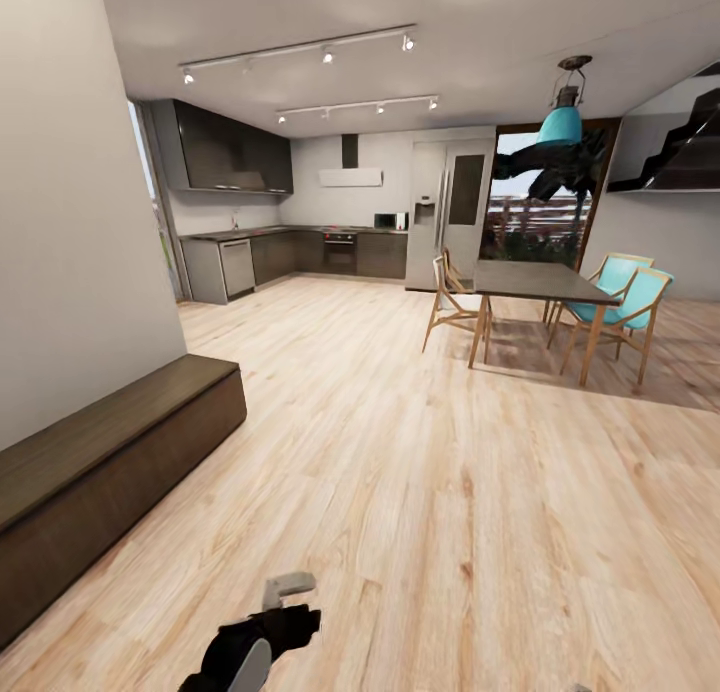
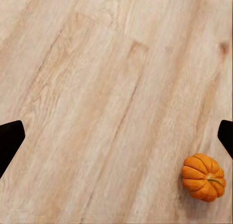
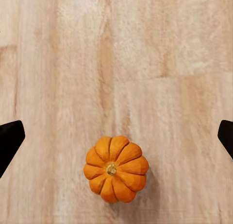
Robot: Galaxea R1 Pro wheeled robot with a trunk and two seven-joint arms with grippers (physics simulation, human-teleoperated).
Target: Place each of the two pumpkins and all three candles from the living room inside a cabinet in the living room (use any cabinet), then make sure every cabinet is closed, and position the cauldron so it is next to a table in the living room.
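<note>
1. Head view: my left tool (image 1: 285,597) hangs low over the floor (image 1: 420,492); the cabinet (image 1: 110,462) runs along the wall at left, its fronts flush.
2. Left wrist view: fingers spread wide; a pumpkin (image 2: 203,177) sits on the floor, off-centre beyond one fingertip.
3. Right wrist view: my right tool is spread wide, a pumpkin (image 3: 116,168) between its fingertips. Best to centre it, then descend straight before closing.

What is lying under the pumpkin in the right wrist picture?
The pumpkin rests on the pale wood floor. The patch of floor directly beneath it is covered, so unseen.
</note>
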